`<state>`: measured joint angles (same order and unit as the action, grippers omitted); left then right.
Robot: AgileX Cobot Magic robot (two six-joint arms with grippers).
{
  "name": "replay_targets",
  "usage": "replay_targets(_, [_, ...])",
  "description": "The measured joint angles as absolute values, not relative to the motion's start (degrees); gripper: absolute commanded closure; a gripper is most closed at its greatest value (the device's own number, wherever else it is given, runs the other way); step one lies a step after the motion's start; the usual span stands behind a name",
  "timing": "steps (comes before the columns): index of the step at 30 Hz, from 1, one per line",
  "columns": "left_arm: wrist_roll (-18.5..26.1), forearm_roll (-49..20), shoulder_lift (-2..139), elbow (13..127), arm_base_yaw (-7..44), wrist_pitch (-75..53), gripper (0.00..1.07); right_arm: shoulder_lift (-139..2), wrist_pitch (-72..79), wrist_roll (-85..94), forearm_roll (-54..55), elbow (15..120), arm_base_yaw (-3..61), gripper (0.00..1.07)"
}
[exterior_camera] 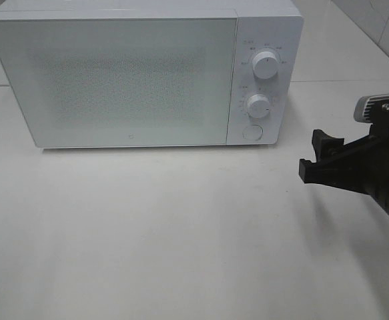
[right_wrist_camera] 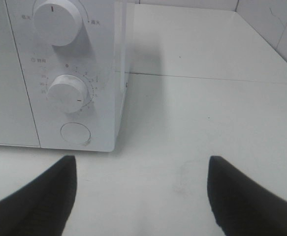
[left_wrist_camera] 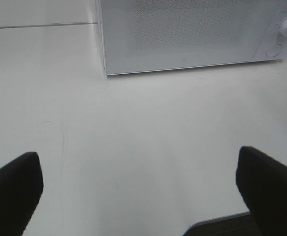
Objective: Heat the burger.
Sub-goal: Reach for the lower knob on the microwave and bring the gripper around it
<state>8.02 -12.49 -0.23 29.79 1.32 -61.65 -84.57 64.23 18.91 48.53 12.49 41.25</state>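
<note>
Microwave [exterior_camera: 114,80] stands on the white table [exterior_camera: 181,240] with its door closed. The right pincer [exterior_camera: 311,155] hovers near the control-panel side, jaws apart and empty. The left pincer [left_wrist_camera: 138,196] is spread wide above the table, holding nothing. The burger cannot be seen in any view.

Closed door [exterior_camera: 114,83] hides microwave [exterior_camera: 267,27] interior; dial labels [exterior_camera: 253,48] too small to read.
</note>
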Motion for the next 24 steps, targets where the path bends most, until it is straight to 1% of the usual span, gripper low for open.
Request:
replay_targets(1, [8.02, -12.49, -0.23, 29.79, 1.32, -61.65, 0.06, -84.57, 64.23, 18.91, 48.53, 12.49, 41.25, 0.35])
replay_targets(2, [8.02, -12.49, -0.23, 29.79, 1.32, -61.65, 0.06, -85.43, 64.69, 21.31, 52.71, 13.87, 43.54, 0.35])
replay_targets(3, [8.02, -12.49, -0.23, 29.79, 1.32, -61.65, 0.06, -85.43, 64.69, 21.31, 52.71, 13.87, 43.54, 0.35])
replay_targets(5, [8.02, -12.49, -0.23, 29.79, 1.32, -61.65, 0.06, -86.57, 65.20, 25.10, 58.38, 15.99, 46.58, 0.35])
replay_targets(6, [8.02, -12.49, -0.23, 29.79, 1.32, -61.65, 0.06, -86.57, 65.20, 25.10, 58.38, 15.99, 46.58, 0.35])
replay_targets(7, [8.02, -12.49, -0.23, 29.79, 1.32, -61.65, 0.06, -87.09, 65.37, 26.47, 60.56, 17.30, 47.90, 0.35])
replay_targets(14, [8.02, -12.49, -0.23, 29.79, 1.32, -61.65, 0.06, -90.30, 66.12, 27.44, 61.99, 21.37, 50.65, 0.35])
replay_targets(24, [8.02, -12.49, -0.23, 29.79, 1.32, -61.65, 0.06, -94.37, 66.12, 24.35, 60.62, 24.75, 50.99, 0.35])
